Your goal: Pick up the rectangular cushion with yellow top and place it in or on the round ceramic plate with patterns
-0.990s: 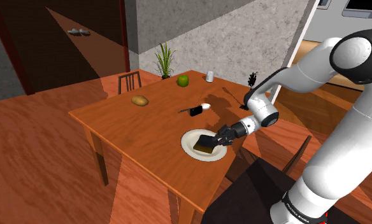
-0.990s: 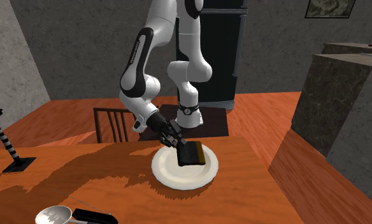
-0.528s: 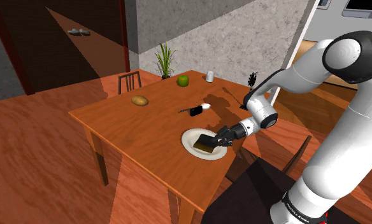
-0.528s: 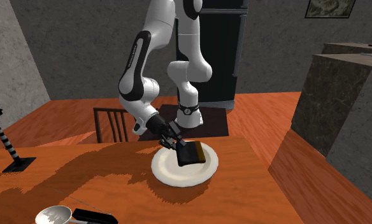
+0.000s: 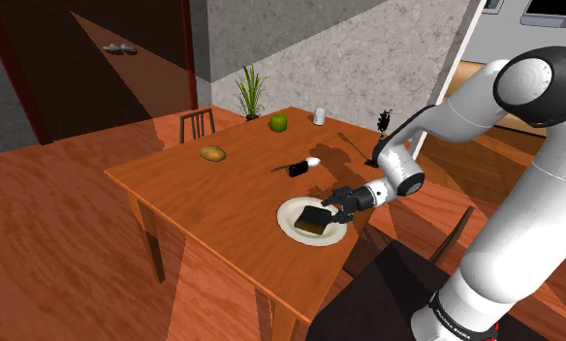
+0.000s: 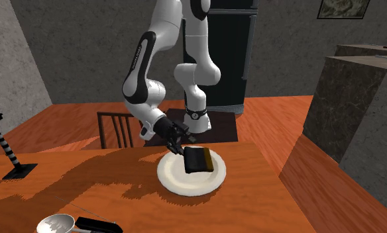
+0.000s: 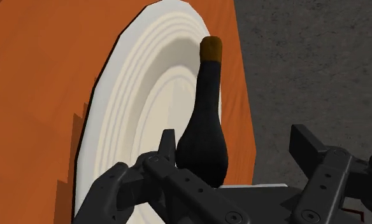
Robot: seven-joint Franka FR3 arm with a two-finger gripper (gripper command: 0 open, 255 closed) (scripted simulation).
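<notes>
The rectangular cushion [image 5: 310, 220], dark with a yellow-brown top, lies on the round white plate [image 5: 289, 207] near the table's front edge. My black gripper [image 5: 337, 201] is open just beside the cushion, on the arm's side, and a little above the plate. From the second exterior view the cushion [image 6: 197, 159] rests flat on the plate [image 6: 178, 183], with the gripper [image 6: 179, 140] spread behind it. In the wrist view the cushion [image 7: 207, 121] reaches out from between the parted fingers [image 7: 167, 143] over the plate [image 7: 139, 95], closer to one finger than the other.
On the wooden table [image 5: 204, 194] lie a brownish potato-like lump [image 5: 212, 153], a green fruit [image 5: 279, 123], a white cup [image 5: 319, 116] and a spoon [image 5: 312, 162] with a black handle. A chair [image 5: 197, 124] and a plant [image 5: 251, 92] stand behind it.
The fingers have spread apart and let go of the cushion, which now rests on the plate. The hand has drawn back slightly from it.
</notes>
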